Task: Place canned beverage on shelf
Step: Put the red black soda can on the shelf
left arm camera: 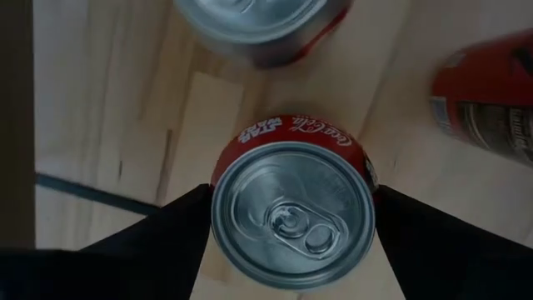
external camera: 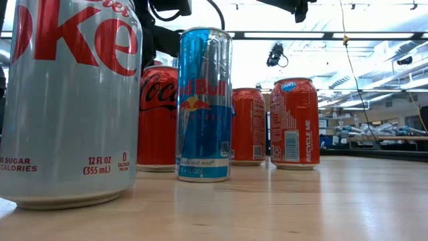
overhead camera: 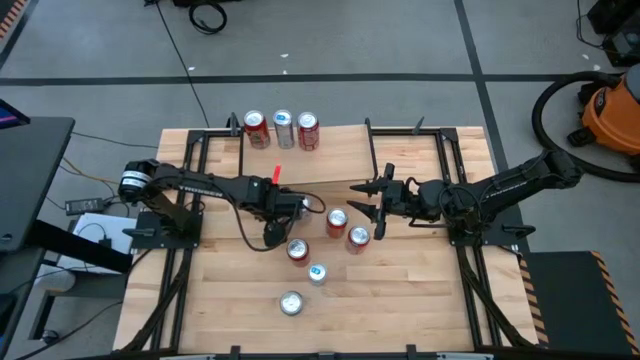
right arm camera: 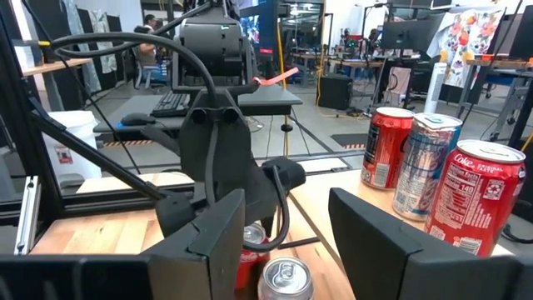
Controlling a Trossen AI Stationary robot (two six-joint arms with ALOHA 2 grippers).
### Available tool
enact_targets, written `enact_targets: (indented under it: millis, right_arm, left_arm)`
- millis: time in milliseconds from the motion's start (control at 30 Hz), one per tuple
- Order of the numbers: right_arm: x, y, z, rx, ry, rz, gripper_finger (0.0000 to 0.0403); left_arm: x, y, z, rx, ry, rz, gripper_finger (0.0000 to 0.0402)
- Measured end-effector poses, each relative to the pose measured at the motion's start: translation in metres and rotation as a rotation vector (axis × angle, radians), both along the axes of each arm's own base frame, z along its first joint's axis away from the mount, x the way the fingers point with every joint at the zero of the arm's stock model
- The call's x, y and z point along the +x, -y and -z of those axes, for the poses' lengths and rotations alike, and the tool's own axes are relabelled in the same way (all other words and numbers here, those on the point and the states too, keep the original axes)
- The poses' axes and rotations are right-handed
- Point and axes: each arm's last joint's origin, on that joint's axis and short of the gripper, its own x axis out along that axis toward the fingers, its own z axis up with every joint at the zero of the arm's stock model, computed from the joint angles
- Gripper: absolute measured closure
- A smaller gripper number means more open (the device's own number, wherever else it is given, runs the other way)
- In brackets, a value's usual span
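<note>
Filling the left wrist view, a red Coca-Cola can point(left arm camera: 293, 212) with "Star Wars" on its rim is sitting between the left gripper's point(overhead camera: 297, 207) fingers, which are closing around it. Three cans point(overhead camera: 281, 130) are already standing on the shelf point(overhead camera: 340, 148) beyond; five more point(overhead camera: 318, 272) are waiting nearby. Right gripper point(overhead camera: 366, 204) is hovering, part-open and empty.

Cans total: nine. On shelf point(overhead camera: 330, 150): three cans point(overhead camera: 282, 130). On bench point(overhead camera: 400, 300): six cans point(overhead camera: 318, 272), four red, two silver-and-blue. Arms: two, one hand each, left hand point(overhead camera: 312, 206), right hand point(overhead camera: 364, 200).
</note>
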Motion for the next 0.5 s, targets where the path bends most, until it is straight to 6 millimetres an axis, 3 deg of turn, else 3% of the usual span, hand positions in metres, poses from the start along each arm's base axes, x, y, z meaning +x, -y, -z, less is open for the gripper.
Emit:
enact_targets:
  millis: [500]
  right_arm:
    - [0.0001,0.0003,0.0000,0.000,0.000,0.001,0.0218]
  left_arm:
    - [0.0045,-0.0053,-0.0001,-0.050,0.027,0.067,0.0083]
